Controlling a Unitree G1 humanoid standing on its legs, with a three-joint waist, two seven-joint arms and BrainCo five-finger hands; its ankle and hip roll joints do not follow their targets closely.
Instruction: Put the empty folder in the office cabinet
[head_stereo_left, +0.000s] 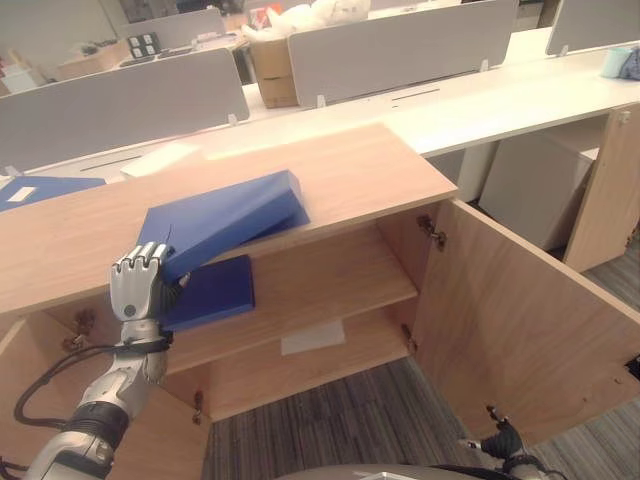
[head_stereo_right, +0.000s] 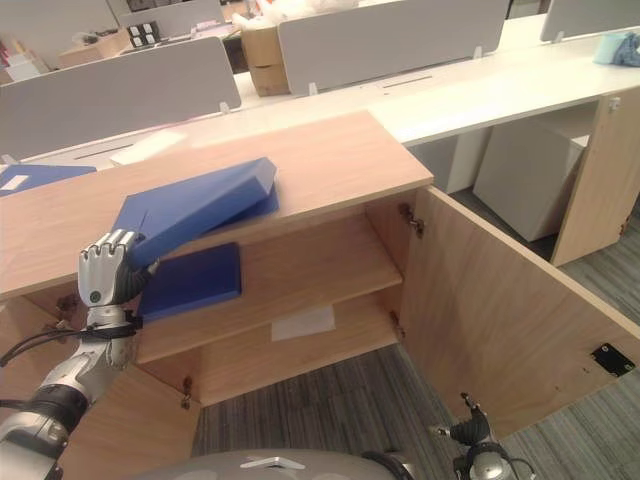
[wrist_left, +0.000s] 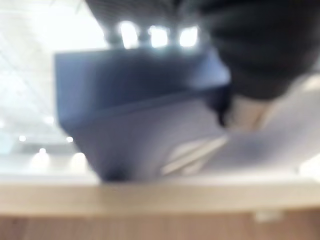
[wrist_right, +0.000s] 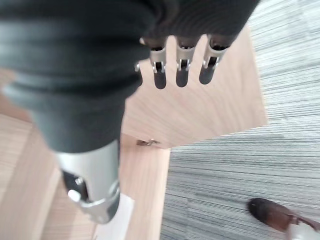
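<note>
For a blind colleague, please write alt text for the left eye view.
The robot's left hand grips a blue folder lying tilted on the top edge of an open wooden cabinet. A second blue folder lies on the upper shelf.

The blue folder (head_stereo_left: 225, 218) lies tilted across the front edge of the wooden office cabinet (head_stereo_left: 380, 180) top, its lower corner overhanging. Both cabinet doors stand open.
</note>
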